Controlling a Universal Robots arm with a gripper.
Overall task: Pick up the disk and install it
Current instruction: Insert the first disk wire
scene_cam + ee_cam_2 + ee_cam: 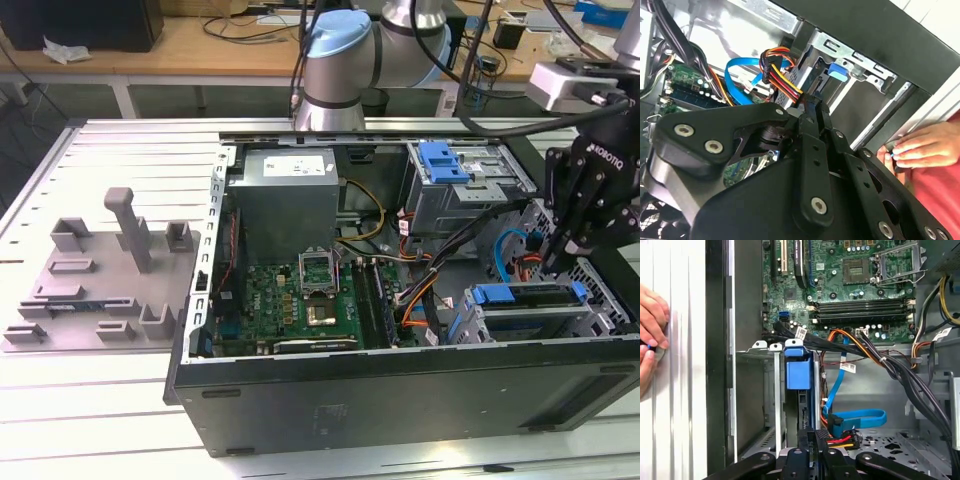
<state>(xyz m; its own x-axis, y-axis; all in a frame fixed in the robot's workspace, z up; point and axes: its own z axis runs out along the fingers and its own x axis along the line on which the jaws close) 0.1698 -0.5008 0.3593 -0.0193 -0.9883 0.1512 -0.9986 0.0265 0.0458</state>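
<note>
The disk [530,296], silver-grey in a blue carrier, sits in the drive bay at the front corner of the open computer case [400,395], on the exterior view's right. In the first wrist view the disk [799,375] stands edge-on in the bay, its blue tab uppermost; that blue tab [838,70] also shows in the second wrist view. My gripper [553,262] hangs just above the disk's rear end. Its black fingers are nearly shut in both wrist views [812,106] [815,436], with the tips close to the disk's end and most likely something thin held between them.
A blue data cable [860,416] and a multicoloured power connector [842,441] lie beside the fingertips. A person's hand [652,325] rests on the table outside the case wall. A bare blue bracket [443,160] tops the rear bay. A grey fixture tray [100,290] stands at the exterior view's left.
</note>
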